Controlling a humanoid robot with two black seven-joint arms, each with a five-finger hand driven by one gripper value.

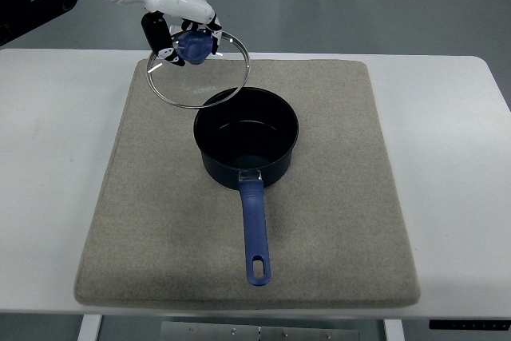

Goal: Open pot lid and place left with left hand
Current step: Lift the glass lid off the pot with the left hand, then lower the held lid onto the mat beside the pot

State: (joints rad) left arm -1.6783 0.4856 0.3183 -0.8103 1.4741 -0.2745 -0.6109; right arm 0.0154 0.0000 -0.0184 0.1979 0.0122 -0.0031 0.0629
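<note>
A dark blue saucepan (246,140) stands uncovered on the grey mat (335,221), its blue handle (255,233) pointing toward the near edge. Its glass lid (209,85) hangs in the air up and to the left of the pot, tilted, with its right rim just over the pot's far-left edge. My left hand (185,39), white with black fingers, comes in from the upper left and is shut on the lid's blue knob (194,45). The right hand is out of sight.
The mat covers the middle of a white table (56,157). Bare mat lies left of the pot (152,181), and bare tabletop runs on both sides. The floor behind the table is grey.
</note>
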